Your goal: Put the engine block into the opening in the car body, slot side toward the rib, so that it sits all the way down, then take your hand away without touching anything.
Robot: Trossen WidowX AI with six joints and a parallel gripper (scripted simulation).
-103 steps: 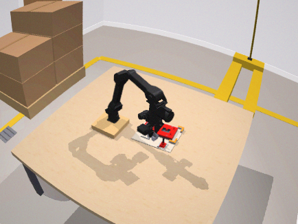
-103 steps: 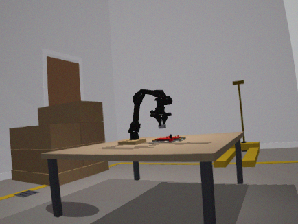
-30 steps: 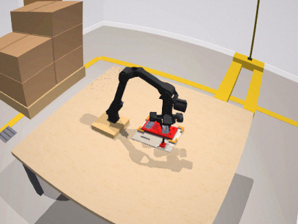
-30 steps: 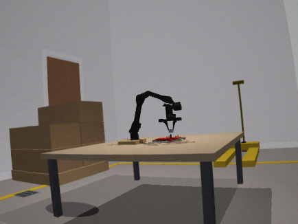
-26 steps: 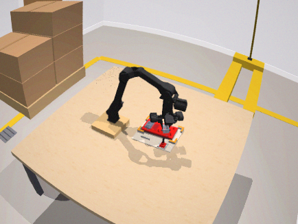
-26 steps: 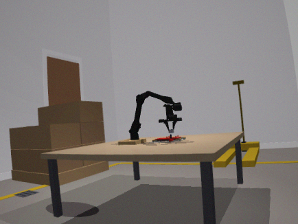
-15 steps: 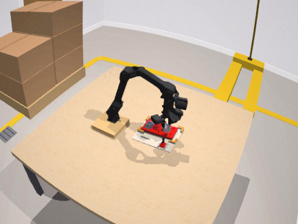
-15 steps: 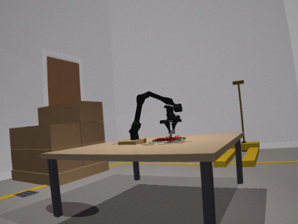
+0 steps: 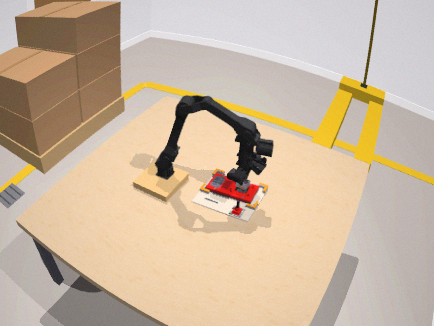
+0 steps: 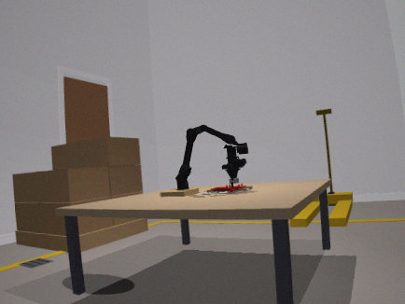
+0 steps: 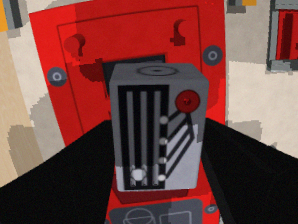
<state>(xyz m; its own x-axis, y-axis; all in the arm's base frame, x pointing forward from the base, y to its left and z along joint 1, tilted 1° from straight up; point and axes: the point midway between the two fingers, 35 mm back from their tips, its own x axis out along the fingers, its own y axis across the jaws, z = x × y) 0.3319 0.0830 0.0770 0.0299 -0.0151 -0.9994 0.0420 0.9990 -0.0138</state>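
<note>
The grey engine block [image 9: 243,186] [image 10: 234,180] [image 11: 145,80] has dark slots and a red round cap on its face. My gripper [image 9: 242,182] [image 10: 233,177] [image 11: 156,128] is shut on it and holds it just above the red car body [image 9: 227,188] [image 10: 219,189] [image 11: 135,27]. In the wrist view the dark opening [image 11: 135,59] shows past the block's top and left edges. The block hides the rest of it, and its edges look slightly turned against the opening's. The rib cannot be made out.
Orange corner brackets [image 9: 266,188] stand around the car body. A white sheet [image 9: 202,201] lies under it. A red part in a grey holder [image 11: 287,37] stands beside the body; in the top view a dark post rises at this red part [image 9: 237,211]. The arm's wooden base [image 9: 150,186] is to the left.
</note>
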